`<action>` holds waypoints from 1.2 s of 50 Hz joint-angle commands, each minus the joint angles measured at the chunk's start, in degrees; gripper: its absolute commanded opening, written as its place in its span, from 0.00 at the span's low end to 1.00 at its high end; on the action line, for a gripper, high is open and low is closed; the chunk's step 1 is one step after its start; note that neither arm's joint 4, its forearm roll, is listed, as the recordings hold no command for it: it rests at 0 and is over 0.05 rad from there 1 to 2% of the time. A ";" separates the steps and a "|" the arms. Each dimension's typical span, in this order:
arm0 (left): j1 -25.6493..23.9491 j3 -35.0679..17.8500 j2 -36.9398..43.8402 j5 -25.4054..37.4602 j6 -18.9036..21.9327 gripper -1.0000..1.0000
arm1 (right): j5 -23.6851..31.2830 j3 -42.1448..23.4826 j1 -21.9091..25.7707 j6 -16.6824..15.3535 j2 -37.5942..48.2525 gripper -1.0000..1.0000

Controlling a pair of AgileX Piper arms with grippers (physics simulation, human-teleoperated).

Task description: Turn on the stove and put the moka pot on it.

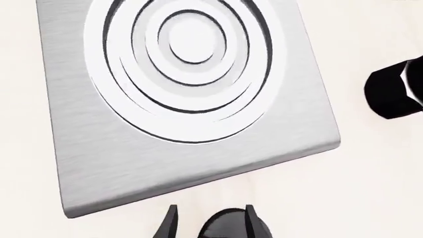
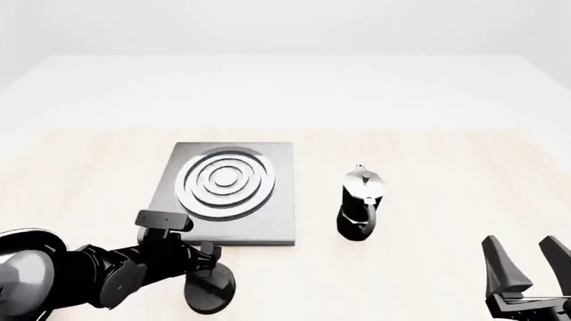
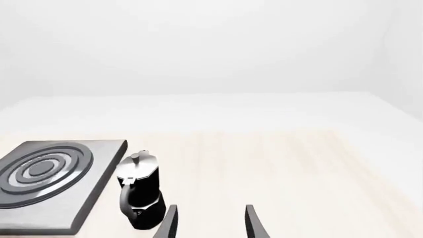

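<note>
So the left gripper (image 2: 210, 257) sits low at about 7 o'clock in the front view, just off the near edge of the stove (image 2: 272, 231), right over a black oval knob (image 2: 210, 289) on the table (image 2: 428, 160). In the left wrist view its two fingers (image 1: 170, 223) stand apart with the rounded black top of that knob (image 1: 228, 225) showing between them, nearer one finger than the other; honestly I can't tell if either finger is touching it, so I'd call it spread around the knob rather than clamped. Past the fingertips that view fills up with the grey stove slab and its white concentric rings (image 1: 191, 64), nothing on them. The right gripper (image 2: 526, 274) is down at 4 o'clock in the front view, fingers plainly apart and holding nothing; its own wrist view shows bare tabletop between the two tips (image 3: 168, 223). The moka pot (image 2: 360, 204) stands upright on the table around the centre of the front view, just beside the stove's right edge but not on it, silver lid up top, black body below. It's at roughly 10 o'clock from the right gripper and well apart from it.
</note>
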 commanded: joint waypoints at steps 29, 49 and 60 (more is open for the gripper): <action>11.25 7.70 -32.69 1.07 10.89 1.00 | 6.08 -7.87 5.03 4.44 9.69 1.00; 25.87 24.19 -86.83 -0.80 13.61 1.00 | 19.59 -21.96 10.76 6.40 19.82 1.00; 26.34 24.69 -86.83 -0.77 12.37 1.00 | 17.53 -24.23 16.52 7.98 26.84 1.00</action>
